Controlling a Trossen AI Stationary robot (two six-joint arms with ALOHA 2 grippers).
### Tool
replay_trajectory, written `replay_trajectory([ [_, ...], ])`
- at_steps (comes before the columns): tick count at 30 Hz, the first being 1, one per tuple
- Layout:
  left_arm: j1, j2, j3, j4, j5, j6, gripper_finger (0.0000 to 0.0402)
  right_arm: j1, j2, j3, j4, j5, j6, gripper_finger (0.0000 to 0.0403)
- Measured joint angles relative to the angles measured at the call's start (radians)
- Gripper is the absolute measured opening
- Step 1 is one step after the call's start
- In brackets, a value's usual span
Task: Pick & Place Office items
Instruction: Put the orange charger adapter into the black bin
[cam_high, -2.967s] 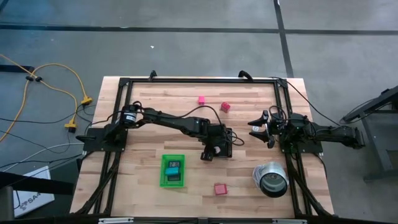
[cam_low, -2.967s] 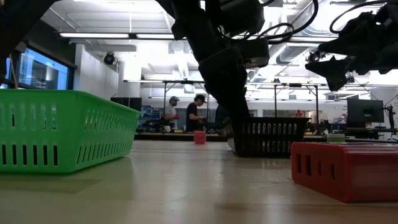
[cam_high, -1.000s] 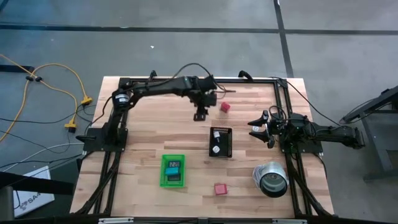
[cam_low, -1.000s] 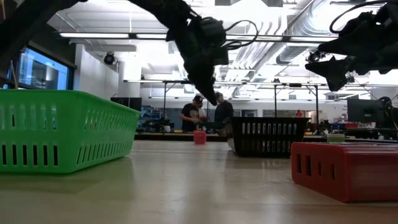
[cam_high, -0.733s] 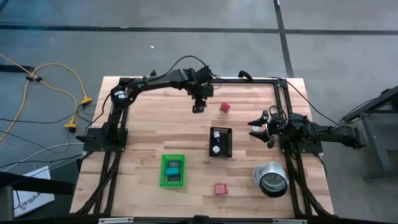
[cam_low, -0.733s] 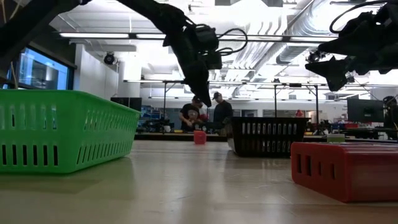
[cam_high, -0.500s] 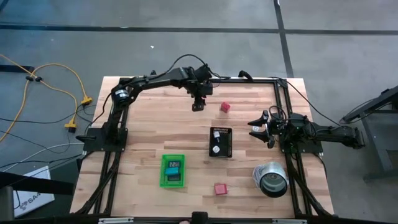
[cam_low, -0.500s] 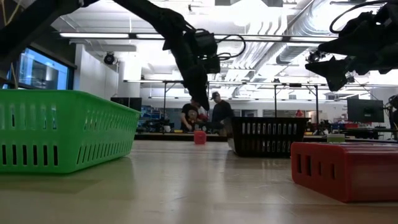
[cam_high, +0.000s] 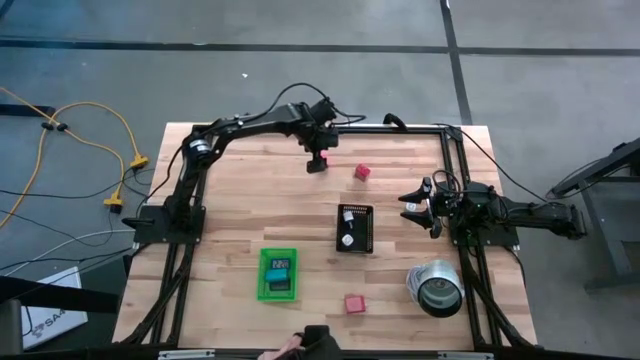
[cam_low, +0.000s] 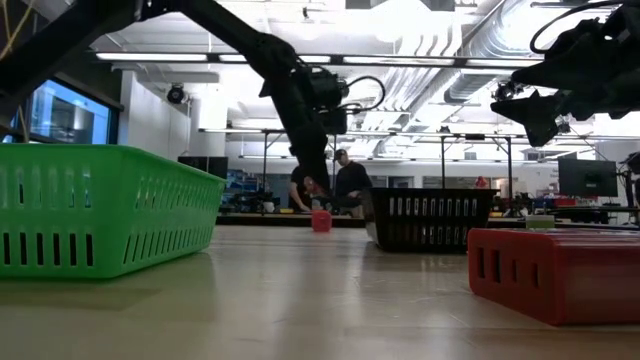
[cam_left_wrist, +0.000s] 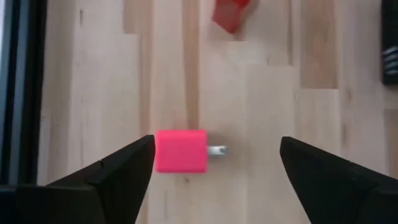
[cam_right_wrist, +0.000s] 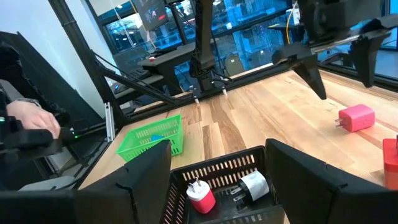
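My left hand (cam_left_wrist: 211, 155) hangs spread over one pink block (cam_left_wrist: 181, 150). Two red blocks (cam_high: 362, 172) lie loose. My right hand (cam_high: 418, 207), apart, waits.

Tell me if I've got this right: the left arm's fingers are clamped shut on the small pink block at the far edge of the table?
Not quite. The left arm's fingers stand wide open around the small pink block, not clamped on it; the left wrist view shows a gap on one side. It does lie at the far edge.
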Motion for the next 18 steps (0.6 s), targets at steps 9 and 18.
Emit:
replay_trajectory([
  [9,0.033,0.028,0.000,0.006,0.029,0.026,0.0342,0.000,0.000,0.000,0.000,0.000,0.000,0.0248],
  [18,0.036,0.068,0.000,0.013,0.031,0.046,0.0342,0.000,0.000,0.000,0.000,0.000,0.000,0.0248],
])
